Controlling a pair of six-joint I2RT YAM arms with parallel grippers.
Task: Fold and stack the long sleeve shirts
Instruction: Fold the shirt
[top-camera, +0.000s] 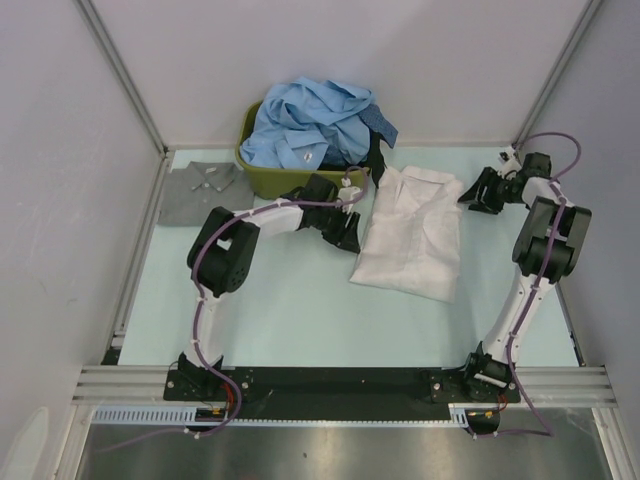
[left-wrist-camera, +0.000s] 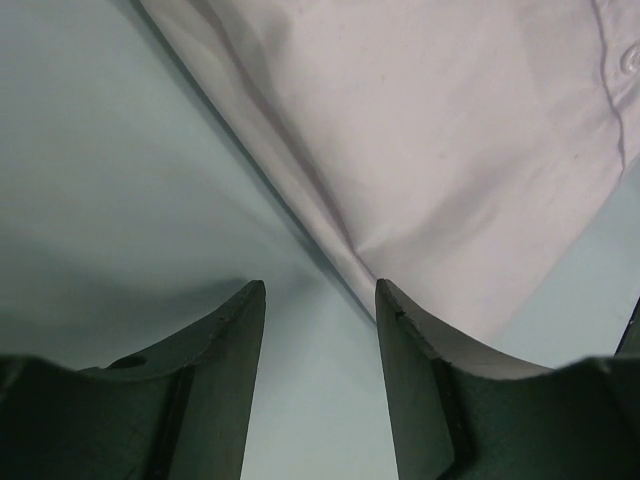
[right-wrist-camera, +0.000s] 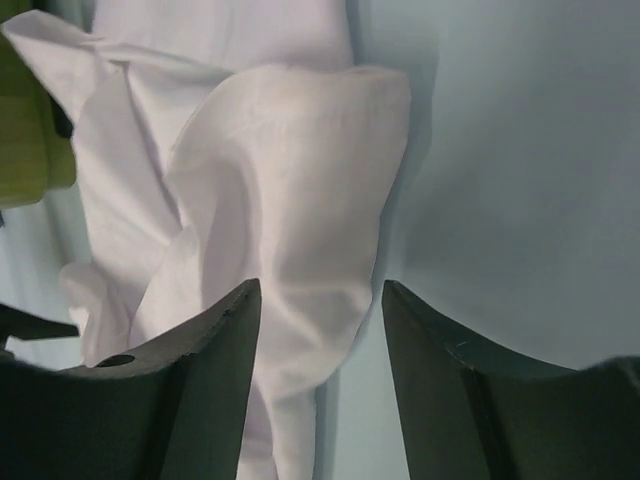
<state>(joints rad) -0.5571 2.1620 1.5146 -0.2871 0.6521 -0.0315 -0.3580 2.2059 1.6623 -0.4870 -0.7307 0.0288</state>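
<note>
White shirt (top-camera: 410, 235) lies folded into a long rectangle on the right half of the tabletop (top-camera: 280, 310). Its long axis runs from the far side toward the arm bases, tilted so the near end sits a little further left. What looks like the collar end points to the far edge.

The tabletop is a pale mint green, bare around the shirt. Plain light panels on aluminium posts (top-camera: 120, 75) close it in on three sides, and a metal rail (top-camera: 350, 380) crosses the near edge.

At the far edge you have an olive-green tub (top-camera: 262, 178) heaped with light blue shirts (top-camera: 310, 125). A grey shirt (top-camera: 200, 190) lies flat to the left of it.

Your left tool (left-wrist-camera: 320, 290) sits just beside the shirt's left long edge. Its jaws stand moderately apart over bare tabletop and hold nothing, and the cloth edge runs just ahead of the fingertips.

Your right tool (right-wrist-camera: 320, 290) is at the shirt's far right corner. Its jaws are also parted and grip nothing, and a rumpled fold of the cloth lies below and between the fingers.
</note>
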